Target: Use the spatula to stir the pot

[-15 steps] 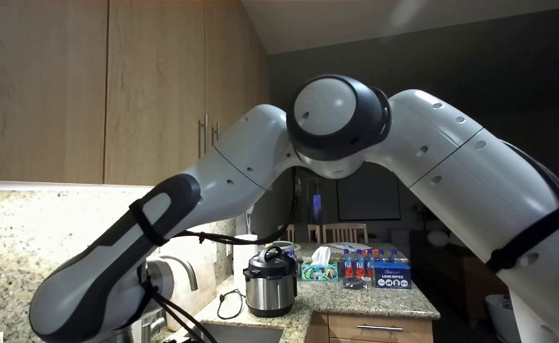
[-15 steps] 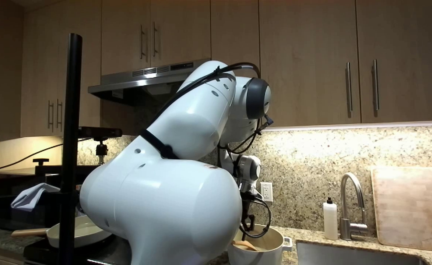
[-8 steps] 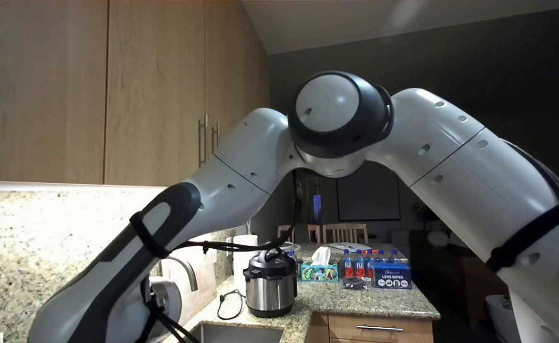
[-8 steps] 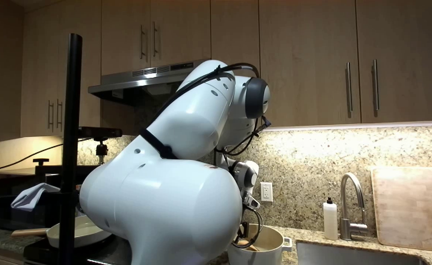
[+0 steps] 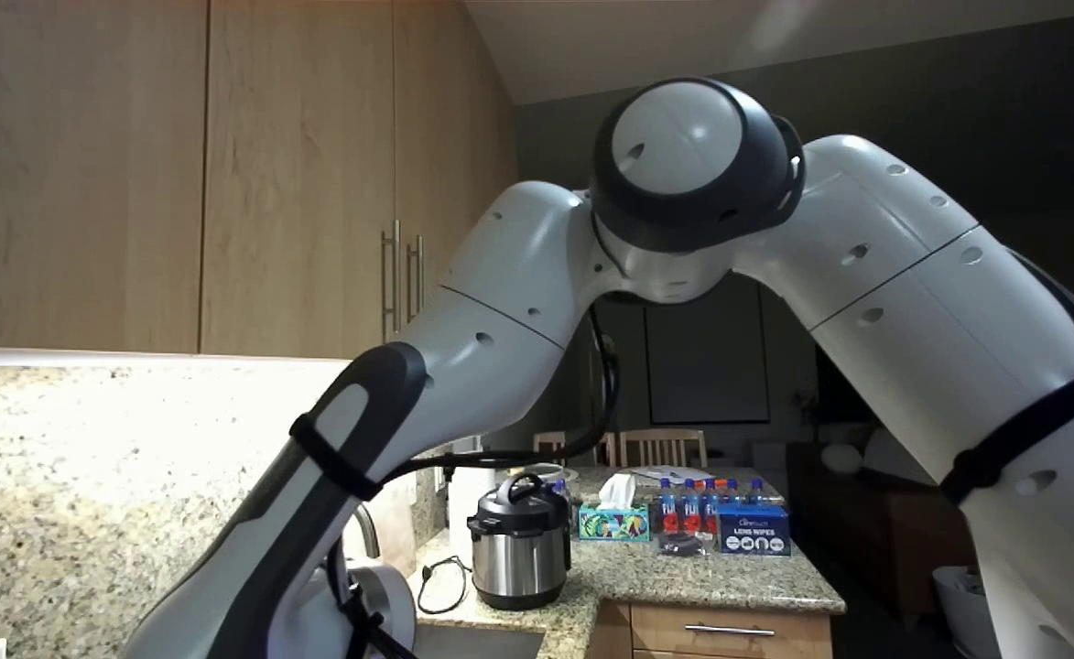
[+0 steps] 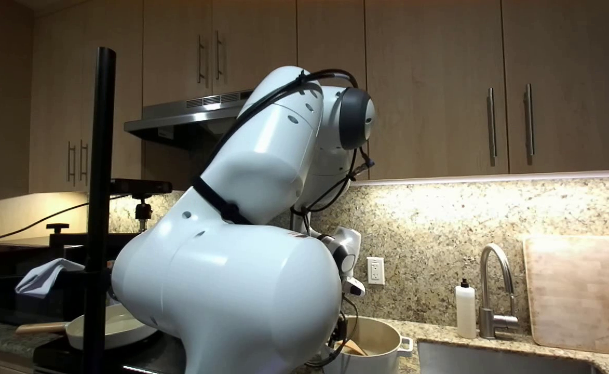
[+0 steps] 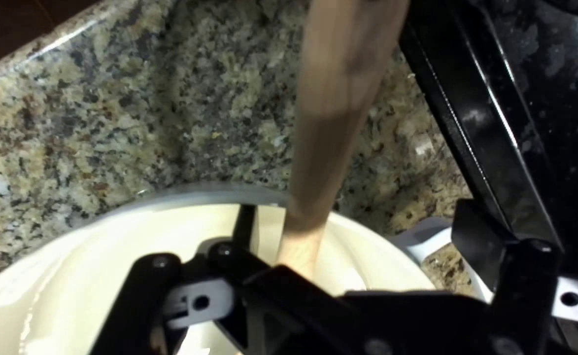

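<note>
One pot (image 6: 373, 362); one spatula (image 7: 325, 133); one frying pan (image 6: 126, 335); one pressure cooker (image 5: 518, 560); one tissue box (image 5: 613, 524).

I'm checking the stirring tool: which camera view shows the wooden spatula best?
The wrist view: a long stretch of the wooden spatula shows up close, reaching into the pot, though the gripper covers part of it. In an exterior view, only a short piece shows inside the pot. It is visible nowhere else.
</note>
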Action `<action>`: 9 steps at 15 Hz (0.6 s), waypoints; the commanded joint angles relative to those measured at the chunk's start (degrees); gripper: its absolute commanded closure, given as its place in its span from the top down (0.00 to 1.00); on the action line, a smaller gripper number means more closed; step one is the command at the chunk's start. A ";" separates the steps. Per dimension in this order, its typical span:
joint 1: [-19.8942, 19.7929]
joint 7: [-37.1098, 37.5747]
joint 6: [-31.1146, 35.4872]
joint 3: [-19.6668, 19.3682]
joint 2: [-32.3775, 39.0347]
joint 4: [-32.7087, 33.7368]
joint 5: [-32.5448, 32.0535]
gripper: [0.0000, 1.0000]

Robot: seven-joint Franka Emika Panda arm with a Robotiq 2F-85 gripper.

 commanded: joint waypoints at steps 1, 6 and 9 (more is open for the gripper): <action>3.45 10.96 8.03 -1.62 -9.50 -10.36 0.49 1.00; 15.73 31.93 11.25 -10.28 -15.03 -14.47 -2.62 1.00; 20.16 44.28 13.33 -11.80 -14.97 -14.36 -2.74 1.00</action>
